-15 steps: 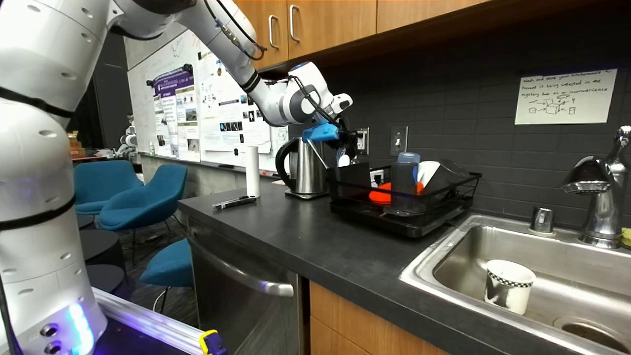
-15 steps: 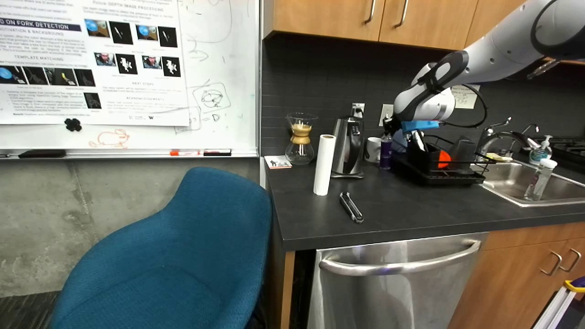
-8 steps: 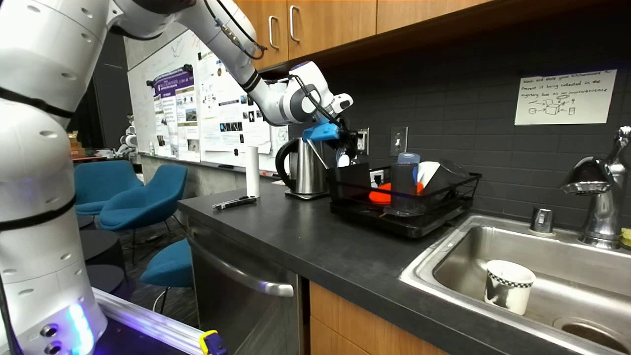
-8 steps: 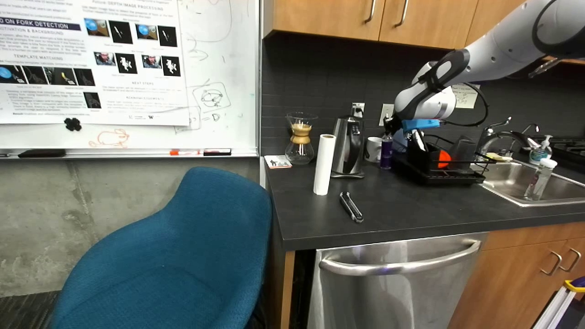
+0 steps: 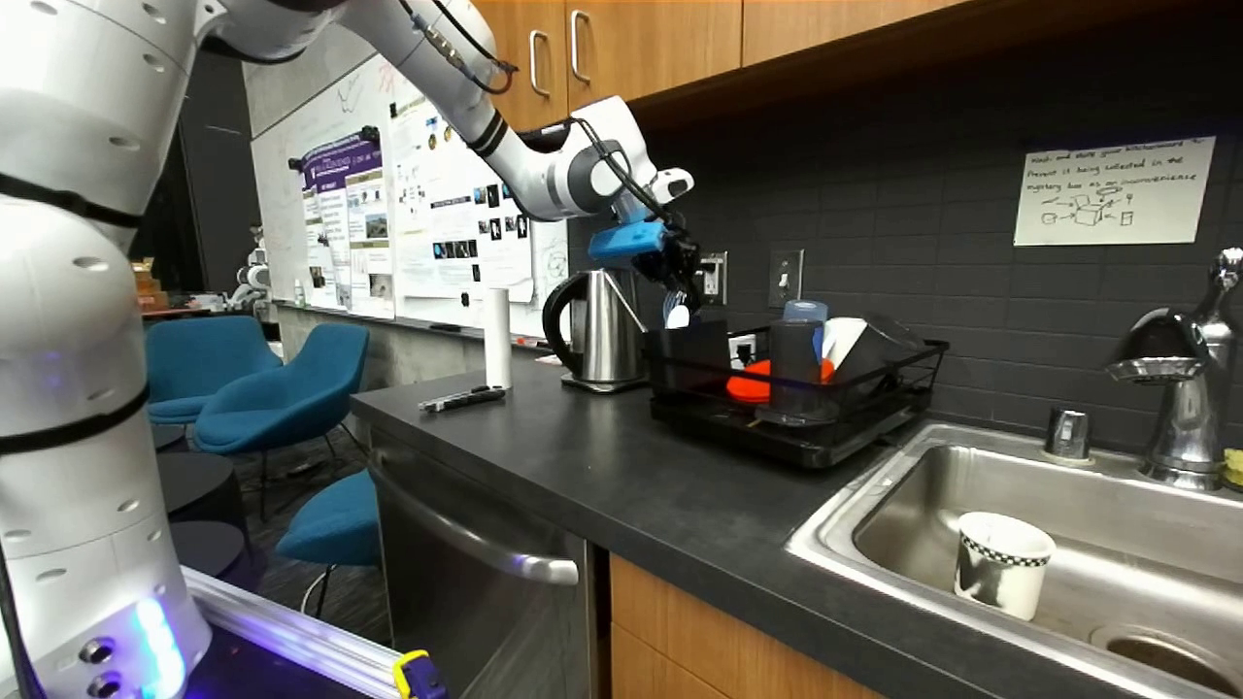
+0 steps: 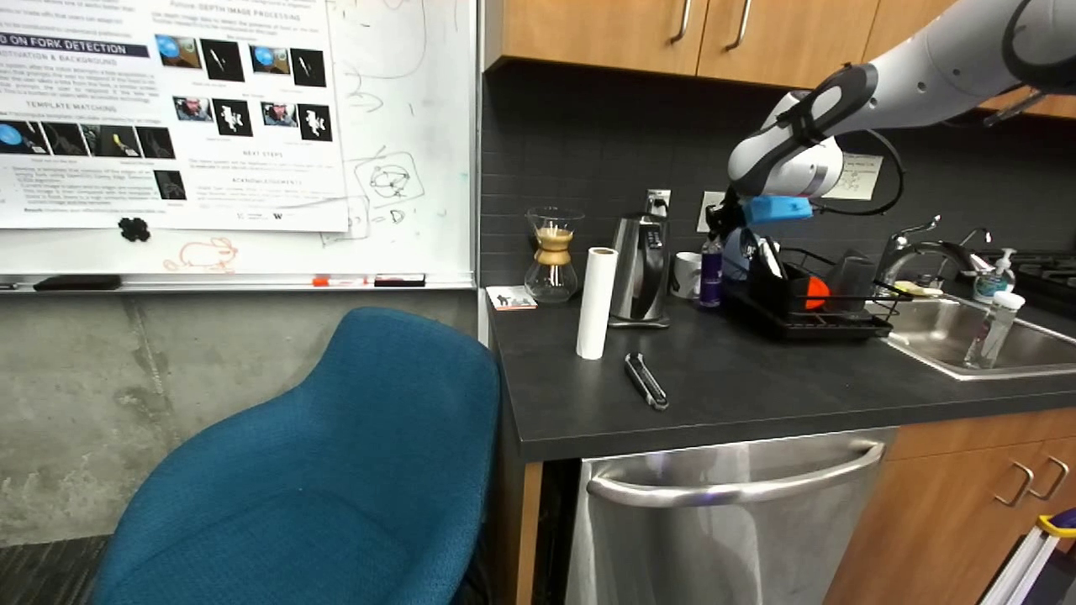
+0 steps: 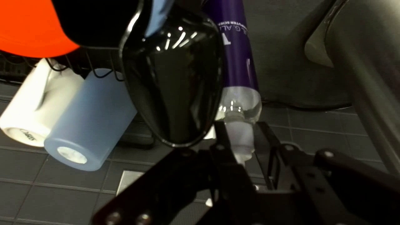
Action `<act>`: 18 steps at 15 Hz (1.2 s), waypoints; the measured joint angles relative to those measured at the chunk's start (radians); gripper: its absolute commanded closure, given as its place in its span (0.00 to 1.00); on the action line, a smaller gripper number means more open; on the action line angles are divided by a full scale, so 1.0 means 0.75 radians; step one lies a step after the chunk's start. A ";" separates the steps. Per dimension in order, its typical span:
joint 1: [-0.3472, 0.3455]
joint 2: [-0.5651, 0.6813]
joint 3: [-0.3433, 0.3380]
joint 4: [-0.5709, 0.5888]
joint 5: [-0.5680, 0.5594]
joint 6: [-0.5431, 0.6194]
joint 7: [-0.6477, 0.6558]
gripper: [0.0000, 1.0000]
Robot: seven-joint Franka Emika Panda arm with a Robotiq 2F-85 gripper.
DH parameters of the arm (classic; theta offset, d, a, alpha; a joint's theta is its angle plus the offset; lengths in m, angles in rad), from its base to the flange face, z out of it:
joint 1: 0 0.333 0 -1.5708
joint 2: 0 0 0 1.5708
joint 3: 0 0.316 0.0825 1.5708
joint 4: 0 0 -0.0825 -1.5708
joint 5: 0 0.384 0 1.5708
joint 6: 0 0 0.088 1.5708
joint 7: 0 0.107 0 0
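Note:
A purple bottle with a clear top and whitish cap shows in an exterior view [image 6: 711, 279] and in the wrist view [image 7: 236, 59]. My gripper [image 7: 241, 131] has its two fingers on either side of the cap and appears closed on it. In both exterior views the gripper [image 5: 686, 277] [image 6: 721, 220] is just behind the dish rack's near-kettle end. The bottle is hidden behind the rack and utensils in an exterior view. A shiny dark spoon [image 7: 172, 78] stands close beside the left finger in the wrist view.
The black dish rack [image 5: 777, 437] holds utensils, an orange item [image 5: 750, 383] and cups. A steel kettle [image 6: 632, 269] and a white mug [image 6: 686, 276] stand beside the bottle. A paper roll [image 6: 595, 302] stands nearer the counter's end. Wooden cabinets [image 5: 660, 49] hang above.
The arm and gripper have risen in both exterior views within the last half second. The purple bottle sits slightly higher than before, its base a little raised.

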 measured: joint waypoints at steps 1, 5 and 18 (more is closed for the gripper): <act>0.000 -0.012 0.001 0.000 0.006 -0.030 -0.013 0.93; -0.007 -0.063 0.007 -0.006 0.072 -0.138 -0.108 0.93; -0.064 -0.252 0.067 -0.231 0.622 -0.249 -0.800 0.93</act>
